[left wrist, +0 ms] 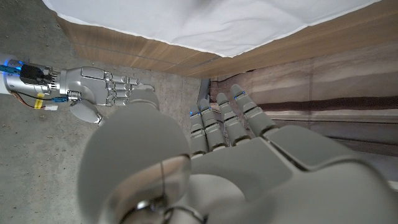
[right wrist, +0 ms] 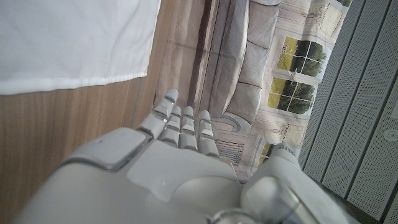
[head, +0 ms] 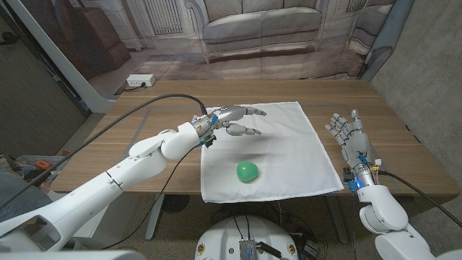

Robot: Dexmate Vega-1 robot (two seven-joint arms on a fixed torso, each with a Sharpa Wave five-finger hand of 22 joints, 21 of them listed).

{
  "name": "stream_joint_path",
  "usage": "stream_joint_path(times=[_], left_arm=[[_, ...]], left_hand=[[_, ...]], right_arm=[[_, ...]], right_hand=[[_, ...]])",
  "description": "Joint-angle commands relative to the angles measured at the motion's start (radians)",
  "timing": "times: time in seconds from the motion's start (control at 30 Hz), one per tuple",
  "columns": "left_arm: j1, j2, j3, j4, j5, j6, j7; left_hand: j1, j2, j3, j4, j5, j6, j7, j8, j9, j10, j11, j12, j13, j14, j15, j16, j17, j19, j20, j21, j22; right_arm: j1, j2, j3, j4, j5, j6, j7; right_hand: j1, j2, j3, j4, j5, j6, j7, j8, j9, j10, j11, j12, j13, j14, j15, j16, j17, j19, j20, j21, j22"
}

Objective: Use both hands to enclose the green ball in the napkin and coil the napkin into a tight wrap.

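Fingers [head: 249, 113] of your left hand [head: 234, 120] are spread, holding nothing, above the far left part of the white square cloth napkin [head: 289, 155]. Your right hand [head: 350, 133] stands fingers-up and apart, empty, just beside the napkin's right edge. You have the smooth round green ball [head: 247, 171] sitting on the flat napkin near its front edge, on the brown wooden table [head: 144, 123]
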Motion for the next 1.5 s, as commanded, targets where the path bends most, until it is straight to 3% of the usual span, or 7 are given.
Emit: stream_joint_path(times=[0.03,0.17,0.3,0.8,0.93,1.2,1.5], left_arm=[[0.035,0.002,-0.036,-0.032,-0.056,0.064,0.022],[0.060,0.006,-0.072,-0.048,-0.140,0.103,0.017],[0.096,0.009,-0.119,-0.063,-0.233,0.135,0.034],[0.153,0.028,-0.220,-0.114,-0.350,0.183,0.141],[0.154,0.021,-0.239,-0.111,-0.394,0.176,0.154],[0.164,0.010,-0.290,-0.133,-0.483,0.180,0.181],[0.145,0.013,-0.279,-0.122,-0.523,0.179,0.167]], left_hand=[[-0.013,0.012,0.000,0.006,-0.003,0.003,0.004,0.005,0.001,0.005,0.009,0.000,0.003,0.009,-0.013,0.007,0.003,0.007,0.006,0.007,0.002],[-0.022,0.015,-0.003,0.012,-0.004,-0.003,0.008,0.002,0.001,-0.001,0.015,-0.004,0.004,0.004,-0.007,0.005,0.004,0.005,0.008,0.007,0.003],[-0.033,0.016,-0.006,0.018,-0.006,-0.011,0.017,-0.003,0.001,-0.004,0.021,-0.007,0.004,-0.001,-0.001,0.002,0.005,0.002,0.011,0.006,0.003],[-0.076,0.008,-0.026,0.039,-0.014,-0.040,0.038,-0.017,0.001,-0.035,0.043,-0.020,0.004,-0.029,0.018,-0.008,0.007,-0.024,0.026,-0.004,0.005],[-0.081,0.007,-0.028,0.041,-0.015,-0.042,0.043,-0.018,0.001,-0.037,0.046,-0.021,0.004,-0.033,0.021,-0.008,0.007,-0.028,0.027,-0.005,0.005],[-0.088,0.006,-0.031,0.045,-0.016,-0.039,0.045,-0.017,0.001,-0.034,0.047,-0.019,0.005,-0.031,0.022,-0.007,0.007,-0.031,0.031,-0.006,0.005],[-0.095,0.005,-0.034,0.048,-0.017,-0.033,0.047,-0.015,0.001,-0.028,0.048,-0.016,0.005,-0.027,0.024,-0.004,0.007,-0.031,0.030,-0.005,0.005]], right_arm=[[-0.040,0.023,-0.005,-0.004,-0.071,0.040,-0.015],[-0.064,0.056,-0.009,-0.001,-0.201,0.079,-0.070],[-0.103,0.121,0.010,-0.011,-0.471,0.085,-0.207],[-0.190,0.235,0.049,0.010,-0.996,0.100,-0.495],[-0.196,0.229,0.040,0.032,-1.114,0.070,-0.587],[-0.243,0.165,0.016,0.021,-1.247,-0.021,-0.718],[-0.312,0.080,-0.020,-0.007,-1.198,-0.102,-0.705]], right_hand=[[0.010,-0.001,0.000,-0.008,-0.004,0.008,0.001,0.003,0.003,0.005,0.001,0.002,0.004,0.013,-0.002,0.006,0.004,0.015,-0.003,-0.004,0.003],[0.015,0.002,0.003,-0.010,-0.003,0.011,-0.003,0.004,0.003,0.013,-0.008,0.004,0.004,0.029,-0.003,0.011,0.004,0.031,-0.009,0.000,0.003],[0.037,0.011,0.014,-0.021,-0.001,0.020,-0.021,0.006,0.004,0.026,-0.032,0.007,0.004,0.071,-0.018,0.019,0.002,0.070,-0.006,0.010,0.002],[0.082,0.017,0.032,-0.045,0.007,0.033,-0.050,0.010,0.004,0.041,-0.051,0.008,0.004,0.085,-0.049,0.012,0.001,0.088,-0.027,0.008,0.001],[0.105,0.017,0.040,-0.056,0.012,0.049,-0.061,0.016,0.004,0.057,-0.059,0.013,0.004,0.095,-0.061,0.012,0.000,0.098,-0.037,0.008,0.000],[0.143,0.015,0.053,-0.070,0.021,0.073,-0.075,0.021,0.004,0.093,-0.072,0.022,0.004,0.118,-0.079,0.013,0.000,0.126,-0.054,0.012,-0.001],[0.206,0.036,0.084,-0.082,0.033,0.070,-0.093,0.017,0.005,0.093,-0.089,0.017,0.004,0.126,-0.089,0.008,0.000,0.141,-0.064,0.010,-0.002]])
